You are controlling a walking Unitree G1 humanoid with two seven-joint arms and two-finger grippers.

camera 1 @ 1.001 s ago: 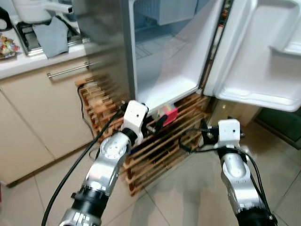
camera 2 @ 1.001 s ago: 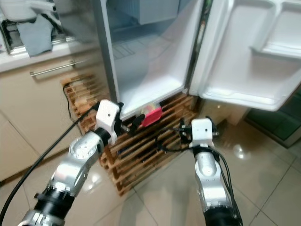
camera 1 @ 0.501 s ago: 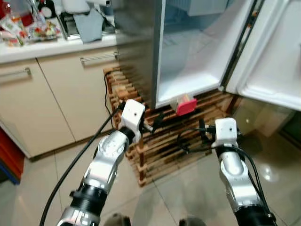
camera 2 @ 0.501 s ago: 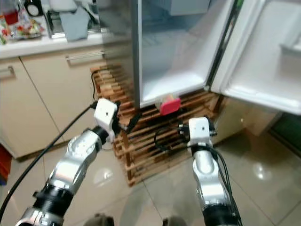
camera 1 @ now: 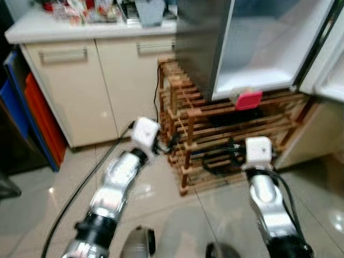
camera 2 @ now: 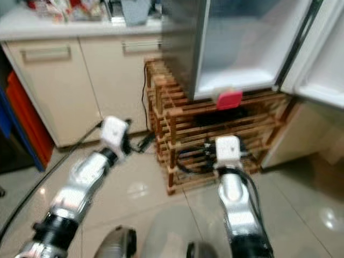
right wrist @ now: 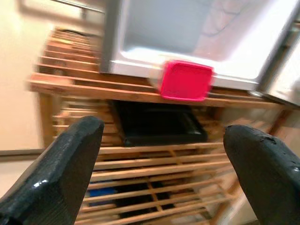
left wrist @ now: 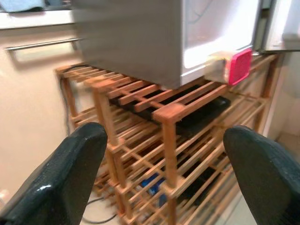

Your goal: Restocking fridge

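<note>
One pink-lidded tub [right wrist: 186, 80] at the open fridge [camera 1: 258, 48] lip, upper right — two claws, left claw [left wrist: 164, 173] and right claw [right wrist: 164, 164], both spread wide, holding nothing.

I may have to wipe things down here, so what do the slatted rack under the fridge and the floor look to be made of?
The rack looks like unpainted wood: warm brown slats and square posts with a matte finish. The floor seems to be glazed tile: pale, glossy, with grout lines and bright reflections.
</note>
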